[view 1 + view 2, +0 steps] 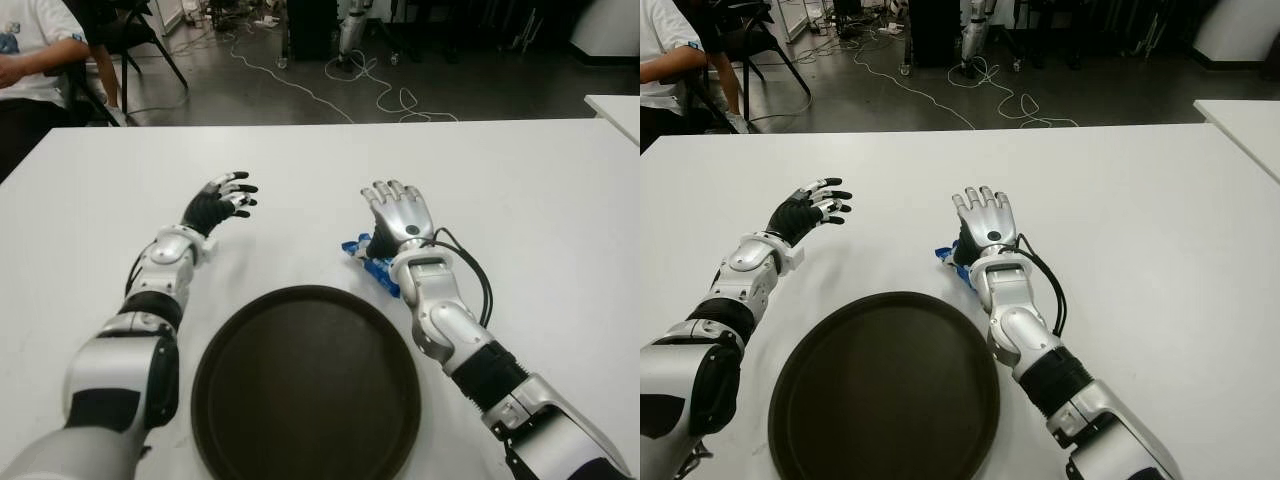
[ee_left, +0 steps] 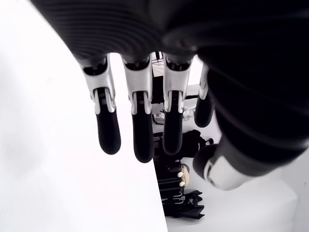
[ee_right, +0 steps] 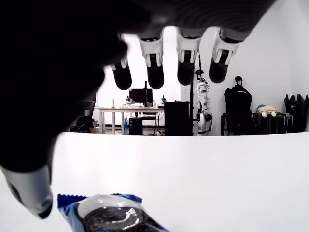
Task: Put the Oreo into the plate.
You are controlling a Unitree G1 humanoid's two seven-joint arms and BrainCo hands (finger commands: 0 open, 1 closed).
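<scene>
A blue Oreo packet lies on the white table just beyond the far right rim of the round dark plate. My right hand hovers over the packet's far end, fingers stretched out and holding nothing. In the right wrist view the Oreo packet lies under the palm, with the fingertips spread above it. My left hand shows to the left of the packet, past the plate's far left side, fingers spread and empty.
A seated person is at the far left behind the table. Cables trail over the floor beyond the far edge. A second white table's corner shows at the right.
</scene>
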